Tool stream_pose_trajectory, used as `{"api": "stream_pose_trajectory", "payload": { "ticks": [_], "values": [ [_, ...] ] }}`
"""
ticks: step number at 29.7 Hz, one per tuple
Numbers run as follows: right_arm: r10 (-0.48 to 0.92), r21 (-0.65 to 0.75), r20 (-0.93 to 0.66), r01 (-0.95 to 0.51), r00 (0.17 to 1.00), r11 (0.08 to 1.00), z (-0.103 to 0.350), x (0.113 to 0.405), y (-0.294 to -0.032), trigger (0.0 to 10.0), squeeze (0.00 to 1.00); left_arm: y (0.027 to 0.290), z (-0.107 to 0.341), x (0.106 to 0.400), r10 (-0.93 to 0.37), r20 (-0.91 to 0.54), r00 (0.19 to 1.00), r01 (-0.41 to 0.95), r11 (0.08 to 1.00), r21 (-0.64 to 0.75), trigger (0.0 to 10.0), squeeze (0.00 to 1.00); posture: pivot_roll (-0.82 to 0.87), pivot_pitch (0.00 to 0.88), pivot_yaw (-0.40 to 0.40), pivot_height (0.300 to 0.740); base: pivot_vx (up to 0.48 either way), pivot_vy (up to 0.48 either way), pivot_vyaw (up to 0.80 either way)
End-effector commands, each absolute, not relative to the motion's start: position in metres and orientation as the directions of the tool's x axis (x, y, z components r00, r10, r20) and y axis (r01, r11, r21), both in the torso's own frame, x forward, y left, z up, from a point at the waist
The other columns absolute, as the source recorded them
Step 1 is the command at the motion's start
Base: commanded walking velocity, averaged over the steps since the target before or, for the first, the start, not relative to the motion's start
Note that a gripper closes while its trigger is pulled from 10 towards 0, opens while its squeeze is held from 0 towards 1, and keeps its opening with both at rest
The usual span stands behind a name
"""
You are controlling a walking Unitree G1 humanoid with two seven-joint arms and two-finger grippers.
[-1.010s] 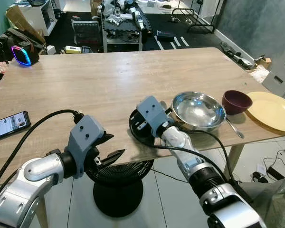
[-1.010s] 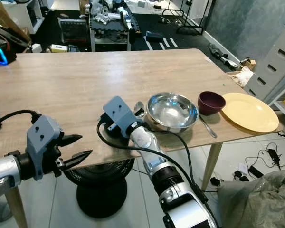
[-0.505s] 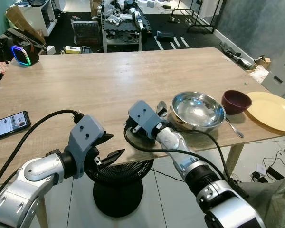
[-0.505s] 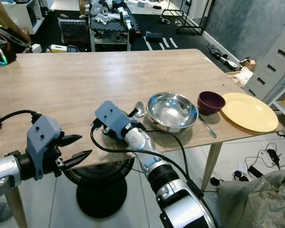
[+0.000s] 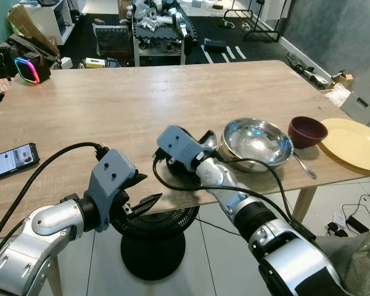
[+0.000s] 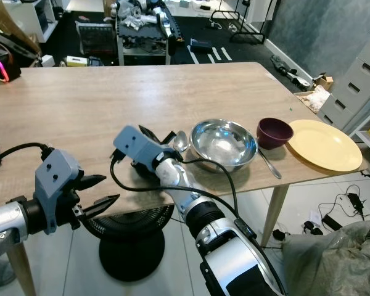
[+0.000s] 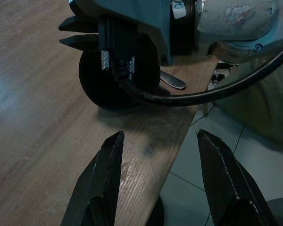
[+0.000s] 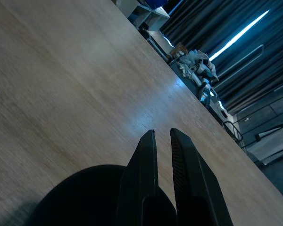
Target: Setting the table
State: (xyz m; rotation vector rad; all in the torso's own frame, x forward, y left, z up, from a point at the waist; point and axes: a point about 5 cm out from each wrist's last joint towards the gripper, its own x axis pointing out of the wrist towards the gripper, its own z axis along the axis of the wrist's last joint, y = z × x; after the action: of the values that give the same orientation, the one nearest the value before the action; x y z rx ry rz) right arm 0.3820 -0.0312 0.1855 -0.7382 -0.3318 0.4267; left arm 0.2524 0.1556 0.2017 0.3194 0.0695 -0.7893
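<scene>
Right gripper (image 6: 153, 137): arm stretched low over the surface (image 5: 111, 105), jaws almost closed above a black bowl (image 7: 118, 80) (nothing grasped). Left gripper (image 5: 149, 190): jaws spread wide, empty, at the near edge.

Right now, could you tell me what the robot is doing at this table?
The robot is setting a wooden table. Its right gripper, fingers nearly together, sits low over a black bowl near the front edge, beside a spoon and a steel bowl. The left gripper waits open just off the table's edge. A maroon bowl and a yellow plate sit further right.
</scene>
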Motion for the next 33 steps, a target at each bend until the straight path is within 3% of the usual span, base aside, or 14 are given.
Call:
{"api": "stream_pose_trajectory", "payload": {
  "ticks": [1, 9, 21, 33],
  "values": [
    [0.474, -0.728, 0.114, -0.252, 0.873, 0.638, 0.178, 0.383, -0.034, 10.0, 0.0, 0.152, 0.201, 0.248, -0.698, -0.185, 0.692, 0.72, 0.648, 0.247, 10.0, 0.0, 0.15, 0.067, -0.003, 0.74, 0.0, 0.0, 0.0],
    [0.429, -0.725, 0.141, -0.202, 0.892, 0.659, 0.184, 0.388, -0.037, 10.0, 0.0, 0.152, 0.202, 0.248, -0.699, -0.184, 0.691, 0.721, 0.648, 0.246, 10.0, 0.0, 0.16, 0.067, -0.004, 0.74, 0.0, 0.0, 0.0],
    [0.19, -0.558, 0.249, -0.02, 0.95, 0.83, 0.2, 0.4, -0.074, 10.0, 0.0, 0.15, 0.202, 0.249, -0.703, -0.186, 0.687, 0.725, 0.643, 0.246, 10.0, 0.0, 0.15, 0.063, 0.002, 0.74, 0.0, 0.0, 0.0],
    [0.19, -0.472, 0.201, -0.074, 0.961, 0.879, 0.191, 0.399, -0.074, 10.0, 0.0, 0.15, 0.201, 0.25, -0.703, -0.188, 0.686, 0.725, 0.642, 0.249, 10.0, 0.0, 0.16, 0.054, 0.0, 0.74, 0.0, 0.0, 0.0]
  ]
}}
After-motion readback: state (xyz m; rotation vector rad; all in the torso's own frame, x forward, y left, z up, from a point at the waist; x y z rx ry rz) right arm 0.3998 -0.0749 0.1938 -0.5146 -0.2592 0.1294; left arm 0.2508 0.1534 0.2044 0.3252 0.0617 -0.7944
